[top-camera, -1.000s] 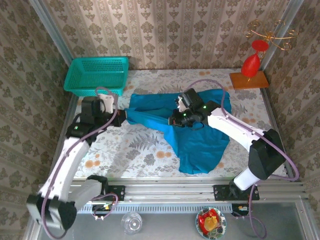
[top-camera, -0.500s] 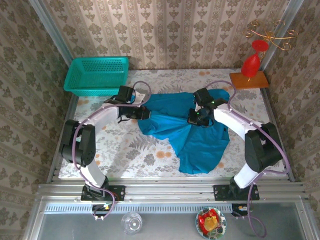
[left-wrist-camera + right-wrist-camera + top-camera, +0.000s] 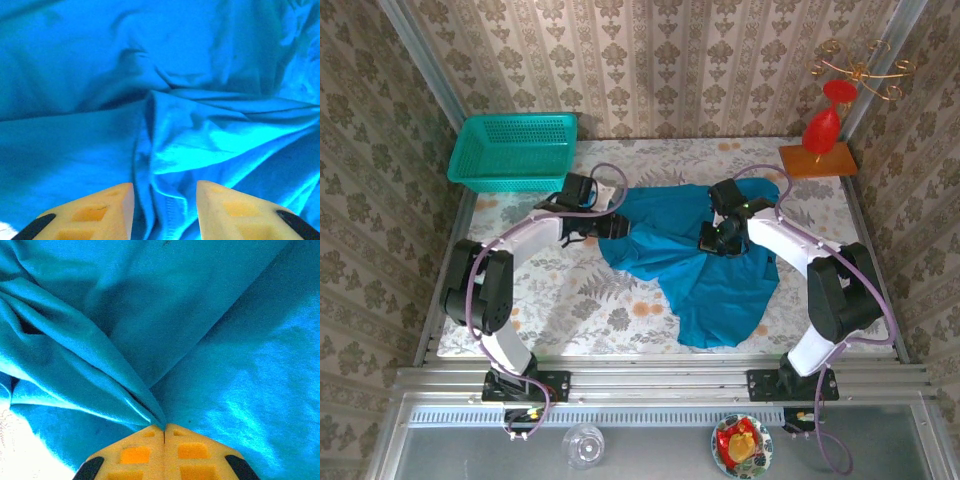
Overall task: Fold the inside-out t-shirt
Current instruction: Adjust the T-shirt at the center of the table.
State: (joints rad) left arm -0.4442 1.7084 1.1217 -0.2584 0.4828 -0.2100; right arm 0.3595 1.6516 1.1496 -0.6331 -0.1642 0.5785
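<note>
The inside-out t-shirt (image 3: 710, 280), plain bright blue, lies crumpled across the middle of the floral table. My left gripper (image 3: 611, 228) sits at its left edge. In the left wrist view that gripper (image 3: 165, 186) is open, and a stitched hem fold of the t-shirt (image 3: 200, 135) lies loose between its yellow fingers (image 3: 110, 205). My right gripper (image 3: 712, 240) rests on the upper middle of the cloth. The right wrist view shows this gripper (image 3: 164, 427) shut, pinching a ridge of the t-shirt (image 3: 240, 340) at its tips.
A teal mesh basket (image 3: 515, 148) stands at the back left. A red ornament on a wooden base (image 3: 820, 135) stands at the back right. Bare floral tablecloth (image 3: 570, 295) lies left of the shirt. A glass (image 3: 583, 445) and a bowl (image 3: 742, 445) sit below the rail.
My left arm has swung in from the left, carrying the shirt's left edge toward the middle, and its jaws have opened off the cloth. The right gripper shifted slightly right and stays shut.
</note>
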